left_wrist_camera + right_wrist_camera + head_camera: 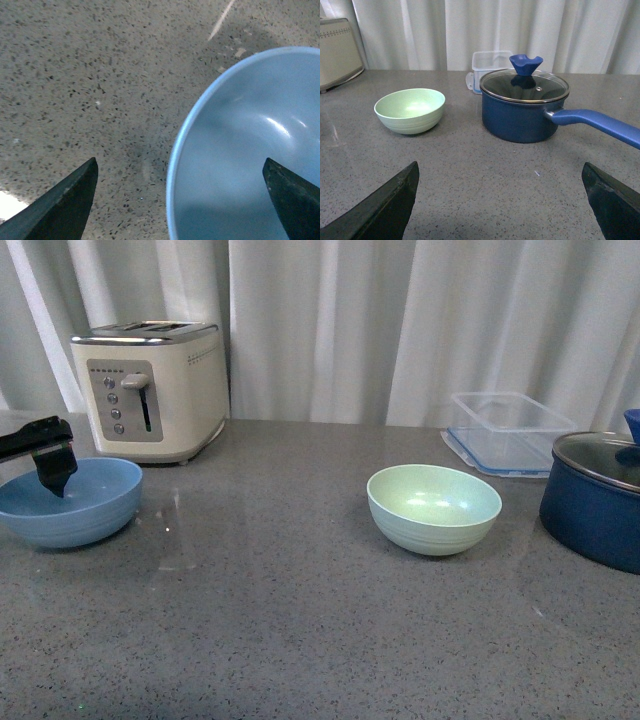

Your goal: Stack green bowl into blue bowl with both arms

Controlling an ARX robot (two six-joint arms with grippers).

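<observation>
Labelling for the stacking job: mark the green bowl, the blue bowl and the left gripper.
green bowl (434, 498), front view, inner wall.
blue bowl (75, 525), front view, outer wall.
left gripper (57, 480), front view, its dark fingertips.

Colours on my feeds: pastels on speckled grey.
I read the green bowl (434, 508) as pale mint with faint ridge bands and the blue bowl (70, 502) as sky blue. Countertop (300, 630) is grey with dark flecks, toaster (150, 390) cream with a silver top, pot (595, 505) navy, container (505, 425) clear, curtain (400, 320) white, left gripper (55, 472) black.

Toaster (150, 390) behind leftmost bowl (90, 508)
</observation>
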